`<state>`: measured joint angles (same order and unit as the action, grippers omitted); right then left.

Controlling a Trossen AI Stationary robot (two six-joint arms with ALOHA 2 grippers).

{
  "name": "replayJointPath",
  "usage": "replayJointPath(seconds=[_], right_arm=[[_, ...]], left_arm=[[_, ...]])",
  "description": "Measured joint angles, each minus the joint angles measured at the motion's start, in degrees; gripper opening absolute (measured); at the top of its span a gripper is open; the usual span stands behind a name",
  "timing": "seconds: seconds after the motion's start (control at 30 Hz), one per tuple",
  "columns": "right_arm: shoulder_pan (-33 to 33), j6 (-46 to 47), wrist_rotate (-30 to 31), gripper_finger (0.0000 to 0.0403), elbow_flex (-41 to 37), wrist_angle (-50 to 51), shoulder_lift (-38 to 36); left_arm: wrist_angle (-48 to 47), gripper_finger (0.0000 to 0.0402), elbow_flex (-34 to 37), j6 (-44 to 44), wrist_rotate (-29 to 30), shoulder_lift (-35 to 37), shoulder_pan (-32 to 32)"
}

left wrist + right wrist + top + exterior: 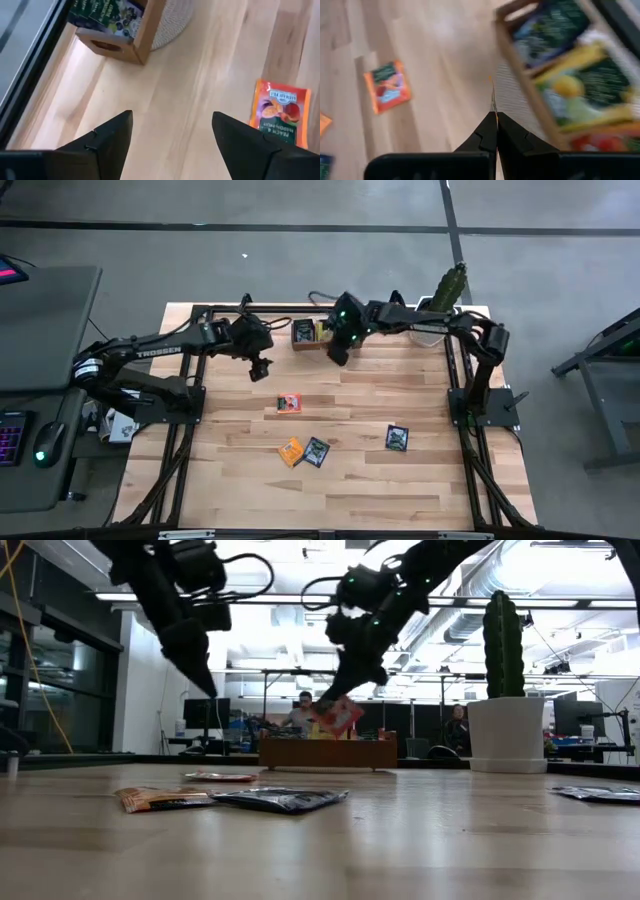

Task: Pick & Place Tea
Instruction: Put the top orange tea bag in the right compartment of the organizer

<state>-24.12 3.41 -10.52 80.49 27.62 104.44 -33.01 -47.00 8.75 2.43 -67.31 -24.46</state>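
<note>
My right gripper [338,357] is shut on an orange tea sachet [340,718], just above the near side of the brown wooden tray [325,753] at the table's far middle. Dark and yellow-green sachets lie in the tray [580,95]. My left gripper [260,368] stands open above bare wood, left of the tray, with nothing between its fingers [172,135]. Several sachets lie flat on the table: an orange one [289,403], a second orange one [290,451] beside a dark one [316,452], and another dark one [397,438]. My right gripper pinches the orange sachet between its two fingers by its upper edge [347,702]. The fingers slant down from the table's right and far side. In the wrist view the sachet shows edge-on as a thin line [493,102]. It hangs tilted below the fingers, clear of the tray.
A cactus in a white pot [505,730] stands at the far right corner, beside the tray. A round woven mat [172,22] lies under the tray's side. The near half of the wooden table [400,500] holds only the loose sachets.
</note>
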Motion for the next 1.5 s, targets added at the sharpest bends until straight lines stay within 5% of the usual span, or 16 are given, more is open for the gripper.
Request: replayJointPath(seconds=[0.23, 0.5, 0.67, 1.5], right_arm=[[-6.53, -1.56, -0.5, 0.0, -4.8, -3.7, -6.06], [-10.59, 2.4, -3.59, 0.0, -22.36, -31.66, -13.4], [-12.26, 4.2, -2.11, 0.0, -29.04, -39.65, -13.69], [-14.38, 4.05, -0.41, 0.0, -33.53, -45.79, -10.53]], left_arm=[[2.69, 0.027, 7.93, -1.49, -2.5, 6.13, -0.69], [13.98, 0.027, 13.75, -3.03, -10.12, 11.53, -0.67], [19.64, 0.027, 13.98, -2.9, -15.36, 11.46, -0.67], [23.47, 0.027, 14.01, -3.56, -18.64, 10.97, -0.67]])
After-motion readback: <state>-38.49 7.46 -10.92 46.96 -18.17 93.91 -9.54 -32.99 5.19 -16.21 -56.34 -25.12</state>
